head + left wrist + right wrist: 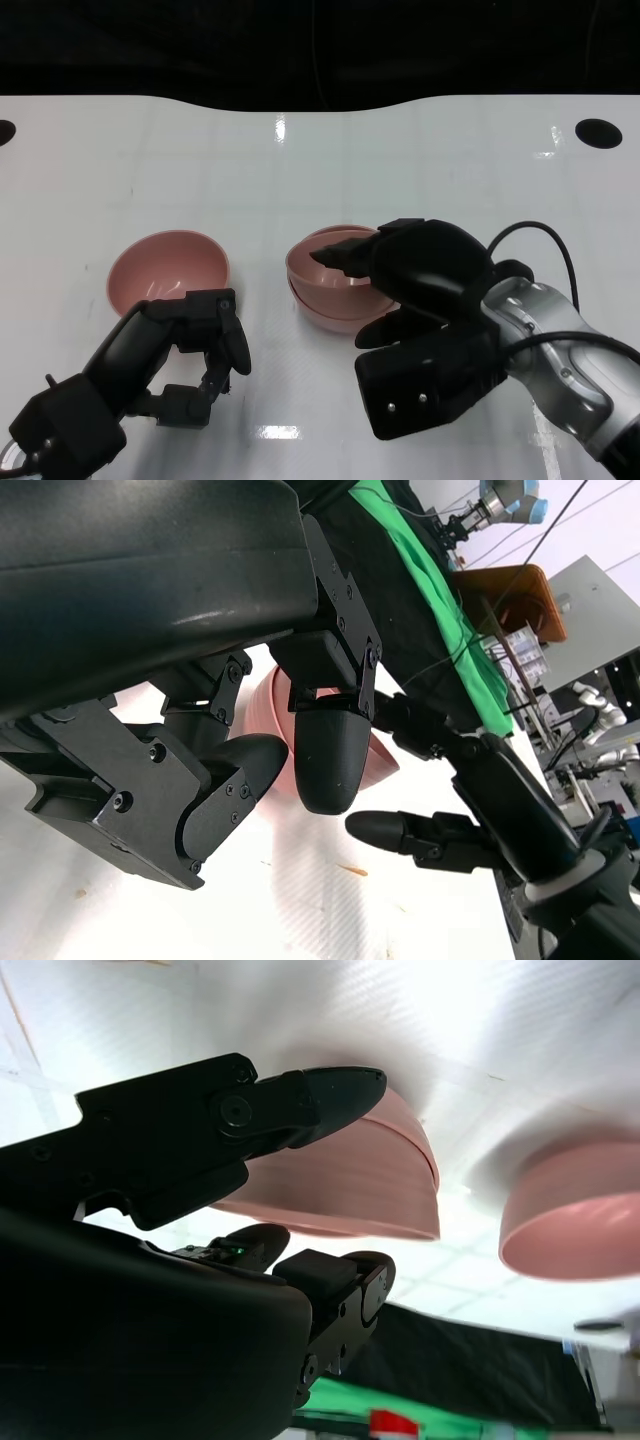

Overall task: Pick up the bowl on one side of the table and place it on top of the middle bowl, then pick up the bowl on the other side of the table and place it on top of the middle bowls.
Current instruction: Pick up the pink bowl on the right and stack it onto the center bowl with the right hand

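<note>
Left hand [195, 345] is hovering just beside the single pink bowl [168, 272], fingers closed, holding nothing. Right hand [420, 262] is open, a fingertip just over the rim of the top bowl [330, 268], nested on the middle bowl [335, 315]. Risk: knocking the rim could be tipping the stack on the white surface [300, 170].

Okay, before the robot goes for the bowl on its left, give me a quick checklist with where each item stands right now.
1. First bowl stacked on the middle bowl: ok, the stacked bowls show two pink rims nested.
2. Right hand let go of the stack: ok, fingers open, but a fingertip sits at the top rim.
3. Left bowl upright and free on the table: ok.
4. Left hand empty: ok, fingers closed, nothing in them.
5. Left hand lined up with its bowl: ok, just on the robot's side of it, not touching.
6. Stack sitting level: no, the top bowl sits tilted in the middle bowl.
</note>
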`<control>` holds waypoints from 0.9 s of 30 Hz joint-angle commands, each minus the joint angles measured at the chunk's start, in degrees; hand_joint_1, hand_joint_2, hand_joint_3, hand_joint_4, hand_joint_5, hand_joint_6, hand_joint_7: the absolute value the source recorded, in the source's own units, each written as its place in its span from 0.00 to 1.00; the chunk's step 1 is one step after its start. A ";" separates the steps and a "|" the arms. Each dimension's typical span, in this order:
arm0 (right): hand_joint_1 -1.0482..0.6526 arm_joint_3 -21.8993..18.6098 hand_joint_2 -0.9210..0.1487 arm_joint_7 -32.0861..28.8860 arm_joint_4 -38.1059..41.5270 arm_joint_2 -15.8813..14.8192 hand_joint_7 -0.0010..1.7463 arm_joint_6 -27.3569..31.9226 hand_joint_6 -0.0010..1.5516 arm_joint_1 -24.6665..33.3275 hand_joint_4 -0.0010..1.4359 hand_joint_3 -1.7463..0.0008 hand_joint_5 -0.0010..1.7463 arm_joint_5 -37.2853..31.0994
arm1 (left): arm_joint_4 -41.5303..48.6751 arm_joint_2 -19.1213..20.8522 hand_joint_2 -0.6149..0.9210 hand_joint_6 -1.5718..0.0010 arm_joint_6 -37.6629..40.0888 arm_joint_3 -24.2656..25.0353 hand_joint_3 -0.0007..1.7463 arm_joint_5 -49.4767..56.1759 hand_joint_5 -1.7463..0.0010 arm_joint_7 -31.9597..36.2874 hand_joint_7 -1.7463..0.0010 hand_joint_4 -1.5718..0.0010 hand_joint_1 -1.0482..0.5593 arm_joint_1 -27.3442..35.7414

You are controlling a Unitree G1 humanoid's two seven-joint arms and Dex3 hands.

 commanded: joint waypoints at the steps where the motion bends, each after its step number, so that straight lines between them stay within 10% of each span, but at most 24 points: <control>1: 0.13 -1.06 0.00 -1.21 -1.01 -1.02 0.00 -0.24 0.16 0.89 0.16 0.88 0.11 0.25 | -0.09 0.87 0.66 0.50 -0.69 0.35 0.78 -0.07 0.05 0.56 0.14 0.51 0.63 0.20; 14: 0.20 -8.82 0.00 -10.39 -9.00 -4.96 0.02 -7.61 0.16 9.81 0.17 0.92 0.19 4.05 | -0.31 0.79 0.68 0.51 0.34 0.57 0.75 -1.31 0.05 -0.10 0.14 0.53 0.62 0.33; 27: 0.37 -12.49 0.01 -21.58 -9.21 -6.75 0.15 -17.93 0.43 16.31 0.32 0.97 0.54 4.87 | 1.04 0.94 0.70 0.50 -1.23 1.14 0.72 -0.27 0.09 1.62 0.20 0.52 0.61 0.07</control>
